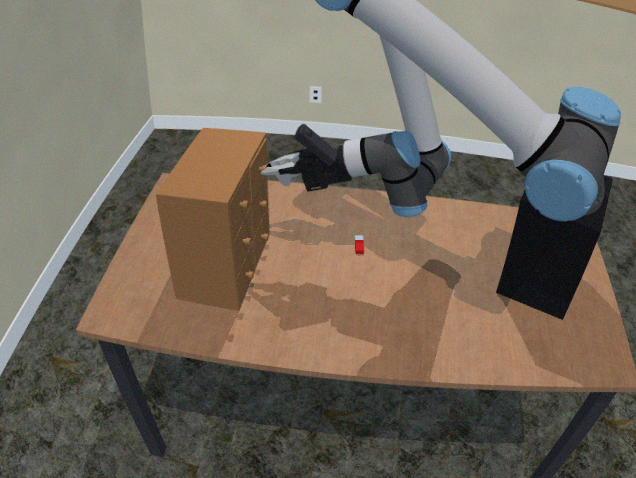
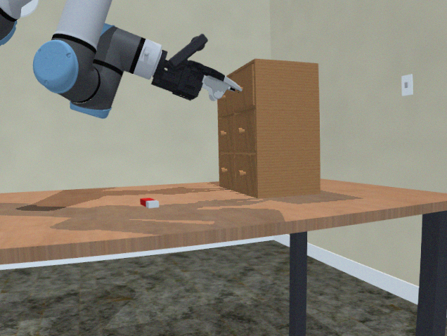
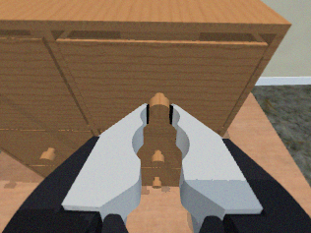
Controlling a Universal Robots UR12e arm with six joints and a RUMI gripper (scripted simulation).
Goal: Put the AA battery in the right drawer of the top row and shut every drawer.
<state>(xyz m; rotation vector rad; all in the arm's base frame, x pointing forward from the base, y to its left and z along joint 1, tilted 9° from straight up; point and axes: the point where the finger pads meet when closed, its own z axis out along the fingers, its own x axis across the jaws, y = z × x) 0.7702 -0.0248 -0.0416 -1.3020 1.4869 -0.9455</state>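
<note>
The wooden chest (image 1: 197, 246) (image 2: 289, 126) (image 3: 148, 13) stands upright on the table. The right drawer of the top row (image 2: 248, 75) (image 3: 162, 63) is in the chest with its front about flush; a narrow dark gap shows above it in the wrist view. My gripper (image 1: 263, 169) (image 2: 240, 88) (image 3: 158, 105) is shut on that drawer's knob (image 3: 158, 99), one fingertip on each side of it. The other drawers look shut. No AA battery is visible in any view, and the inside of the drawer is hidden.
A small red and white block (image 1: 359, 245) (image 2: 148, 202) lies on the table (image 1: 329, 349) (image 2: 325, 213) in front of the chest. Lower knobs (image 1: 246, 240) (image 2: 241, 130) stick out below the gripper. The black robot base (image 1: 550, 256) stands at the table's far end from the chest.
</note>
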